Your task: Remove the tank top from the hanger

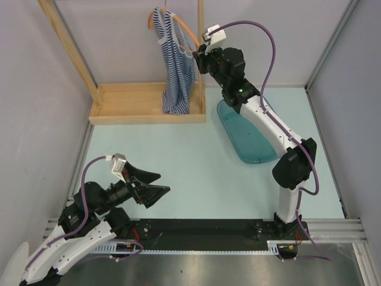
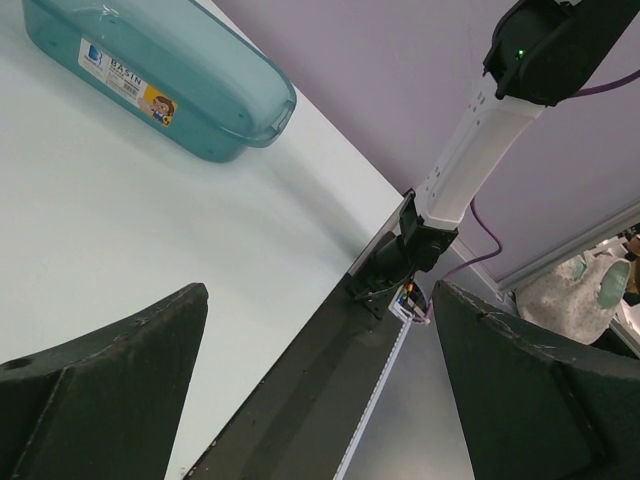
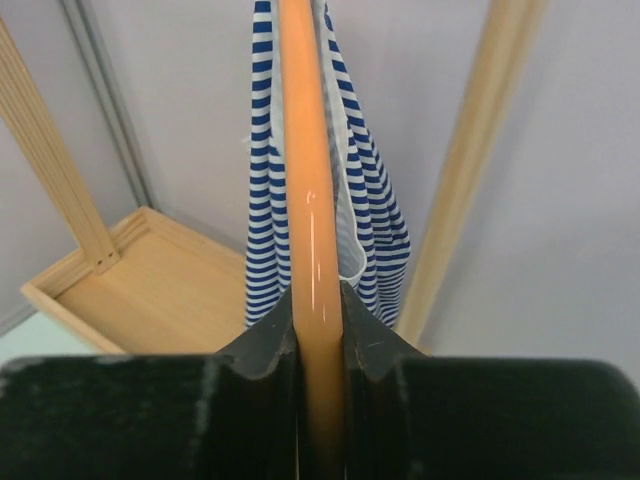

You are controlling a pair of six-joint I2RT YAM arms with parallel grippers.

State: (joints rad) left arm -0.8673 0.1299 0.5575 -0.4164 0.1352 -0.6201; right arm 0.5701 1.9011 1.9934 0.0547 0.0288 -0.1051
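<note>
The striped navy-and-white tank top (image 1: 177, 65) hangs on the orange hanger (image 1: 186, 28) from the wooden rack at the back. My right gripper (image 1: 198, 52) is shut on the hanger's right arm. In the right wrist view the orange hanger (image 3: 308, 200) runs up between my closed fingertips (image 3: 268, 345), with the tank top (image 3: 375, 215) draped behind it. My left gripper (image 1: 156, 185) is open and empty, well above the table at the near left. In the left wrist view its fingers (image 2: 110, 380) stand wide apart with nothing between them.
A wooden rack with a tray base (image 1: 143, 104) stands at the back. A teal plastic basin (image 1: 247, 137) lies on the table under my right arm; it also shows in the left wrist view (image 2: 170, 75). Grey walls close in both sides.
</note>
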